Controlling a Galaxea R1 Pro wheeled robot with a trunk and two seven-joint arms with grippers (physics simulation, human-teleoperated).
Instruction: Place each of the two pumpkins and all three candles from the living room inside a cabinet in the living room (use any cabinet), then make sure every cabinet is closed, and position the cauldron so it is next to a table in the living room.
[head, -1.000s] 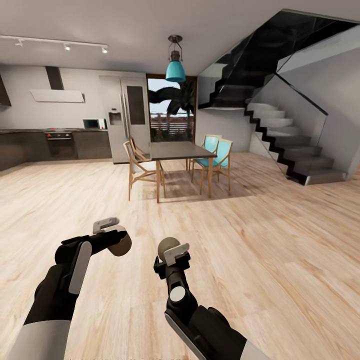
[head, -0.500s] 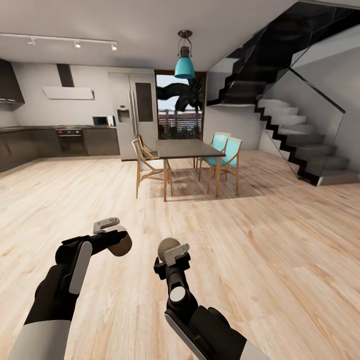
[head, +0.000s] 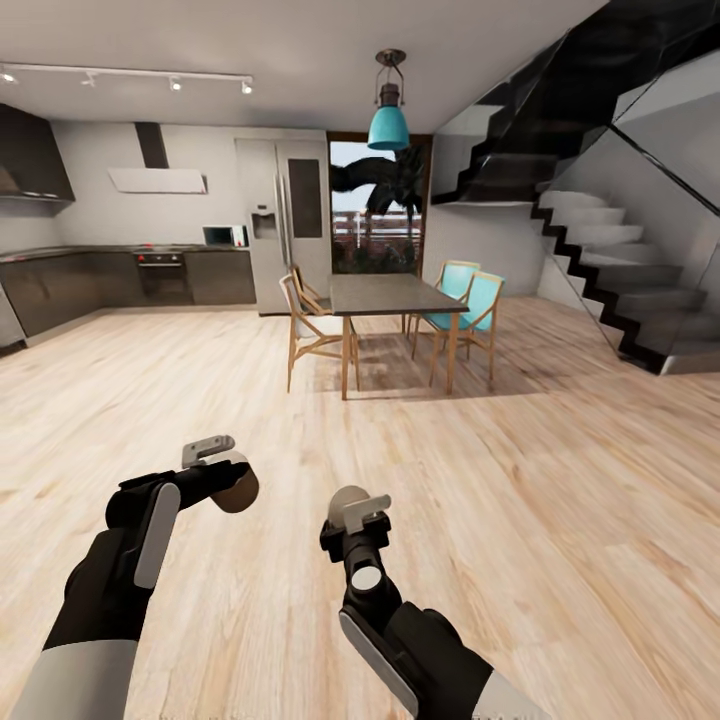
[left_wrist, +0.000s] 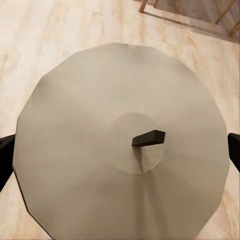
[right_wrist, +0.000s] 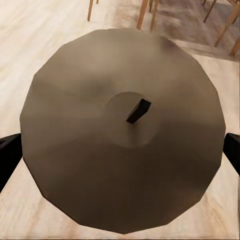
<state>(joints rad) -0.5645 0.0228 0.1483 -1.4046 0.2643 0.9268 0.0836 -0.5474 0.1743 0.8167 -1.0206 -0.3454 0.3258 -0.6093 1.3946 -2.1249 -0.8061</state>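
The left claw (head: 222, 470) and right claw (head: 352, 512) are each gripping a candle (left_wrist: 120, 145), (right_wrist: 125, 130); neither is stowed yet, and kitchen cabinets are appearing across the wood floor (head: 560, 480).

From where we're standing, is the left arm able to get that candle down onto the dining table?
Probably not yet. The left gripper, shut on its candle, hangs low near the robot, and open wood floor separates it from the dining table.
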